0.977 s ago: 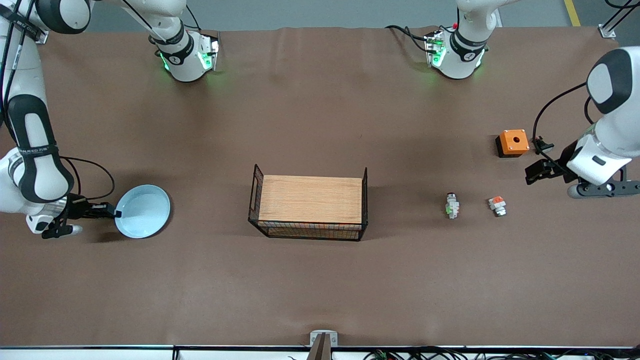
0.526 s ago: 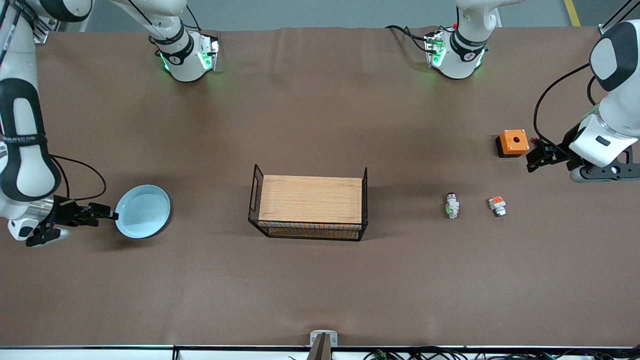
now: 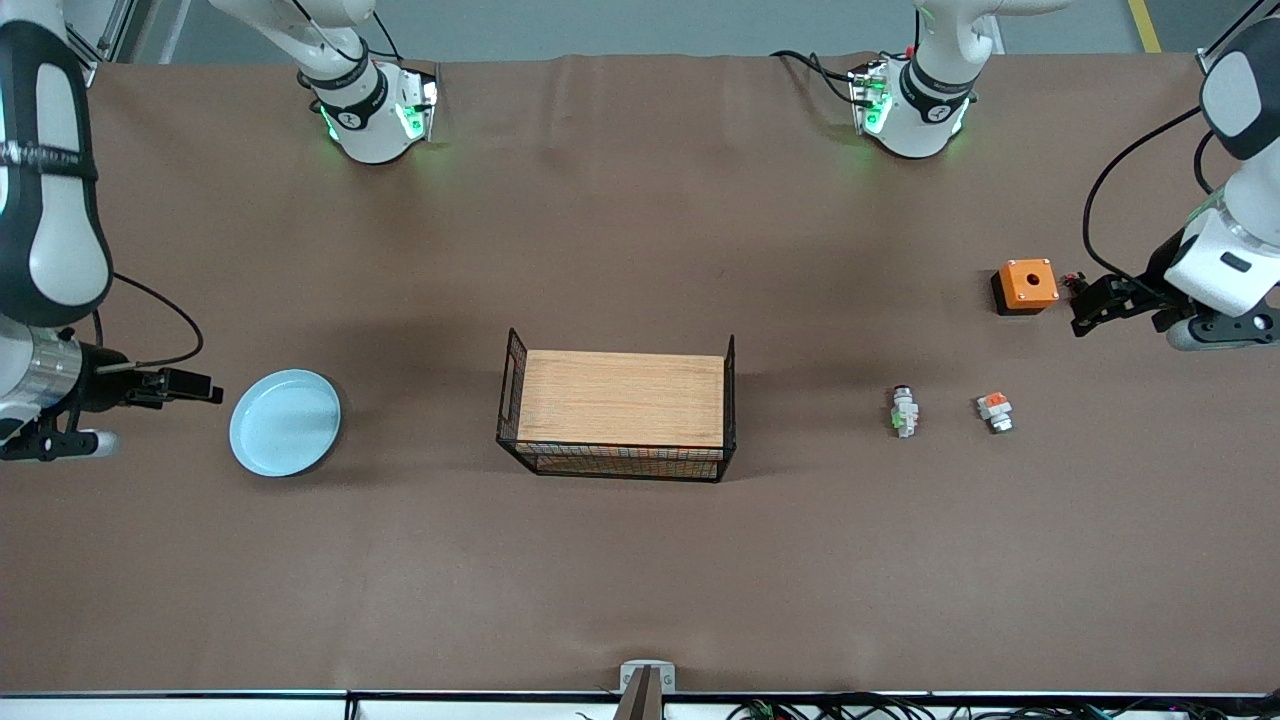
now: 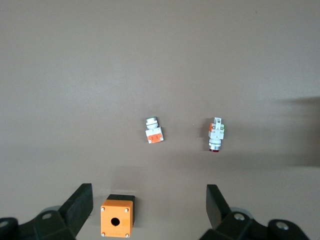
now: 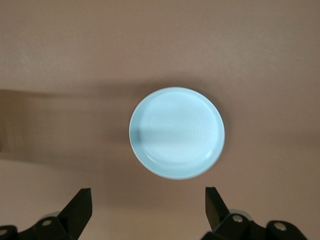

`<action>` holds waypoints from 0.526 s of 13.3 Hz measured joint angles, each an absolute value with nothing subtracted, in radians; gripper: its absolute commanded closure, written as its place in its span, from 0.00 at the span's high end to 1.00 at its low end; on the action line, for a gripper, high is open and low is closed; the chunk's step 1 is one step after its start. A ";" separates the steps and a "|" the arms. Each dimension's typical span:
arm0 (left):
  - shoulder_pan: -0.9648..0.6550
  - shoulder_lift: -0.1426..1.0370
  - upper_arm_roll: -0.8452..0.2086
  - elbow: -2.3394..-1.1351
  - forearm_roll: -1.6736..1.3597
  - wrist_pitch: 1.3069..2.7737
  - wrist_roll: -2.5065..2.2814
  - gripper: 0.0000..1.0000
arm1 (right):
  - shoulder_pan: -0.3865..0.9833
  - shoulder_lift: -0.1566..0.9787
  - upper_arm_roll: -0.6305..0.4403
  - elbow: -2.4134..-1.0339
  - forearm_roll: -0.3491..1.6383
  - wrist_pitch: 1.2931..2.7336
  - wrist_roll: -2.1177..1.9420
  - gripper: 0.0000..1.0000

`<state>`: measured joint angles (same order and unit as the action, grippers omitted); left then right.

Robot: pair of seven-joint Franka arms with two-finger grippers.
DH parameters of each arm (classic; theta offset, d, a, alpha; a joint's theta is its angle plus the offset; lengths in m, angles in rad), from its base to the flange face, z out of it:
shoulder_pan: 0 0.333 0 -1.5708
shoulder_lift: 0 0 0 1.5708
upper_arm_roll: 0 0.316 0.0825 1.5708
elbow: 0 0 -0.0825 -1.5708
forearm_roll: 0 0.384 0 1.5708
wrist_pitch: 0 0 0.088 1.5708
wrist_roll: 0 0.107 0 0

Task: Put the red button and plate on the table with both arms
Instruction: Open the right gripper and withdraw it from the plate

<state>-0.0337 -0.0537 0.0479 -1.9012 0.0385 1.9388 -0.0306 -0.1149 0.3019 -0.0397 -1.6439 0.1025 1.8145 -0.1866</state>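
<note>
Plate (image 3: 286, 436) lies flat on the table (image 3: 640, 560) toward the right arm's end, with the right gripper (image 3: 190, 385) just beside it, jaws wide and empty. Red button (image 3: 905, 411) lies on the table between the basket (image 3: 620, 403) and a similar orange-topped piece (image 3: 994, 411). Left gripper (image 3: 1085, 305), jaws wide and empty, hangs beside the orange box (image 3: 1025, 285).

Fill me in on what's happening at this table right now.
Neither arm is holding anything. The plate lies flat on the table at the right arm's end, with the open right gripper beside it, clear of its rim. The red button lies toward the left arm's end, next to a similar orange-topped piece. The open left gripper is beside the orange box.
</note>
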 measured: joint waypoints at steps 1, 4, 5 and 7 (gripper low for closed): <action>-0.034 -0.065 0.048 -1.884 0.038 1.906 -0.031 1.00 | -0.099 0.267 -0.039 -1.637 0.065 1.765 -0.131 1.00; -0.034 -0.085 0.048 -1.791 0.038 1.787 -0.031 1.00 | -0.063 0.185 -0.038 -1.593 0.037 1.616 -0.028 1.00; -0.034 -0.087 0.048 -1.762 0.038 1.757 -0.031 1.00 | -0.058 0.167 -0.037 -1.574 0.036 1.584 -0.018 1.00; -0.034 -0.088 0.048 -1.719 0.038 1.727 -0.031 1.00 | -0.052 0.154 -0.037 -1.526 0.035 1.534 -0.002 1.00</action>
<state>-0.0338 -0.0878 0.0484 -1.7185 0.0384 1.7269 -0.0306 -0.0523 0.1536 -0.0374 -1.5258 0.0349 1.5336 -0.0024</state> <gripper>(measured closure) 0.000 0.000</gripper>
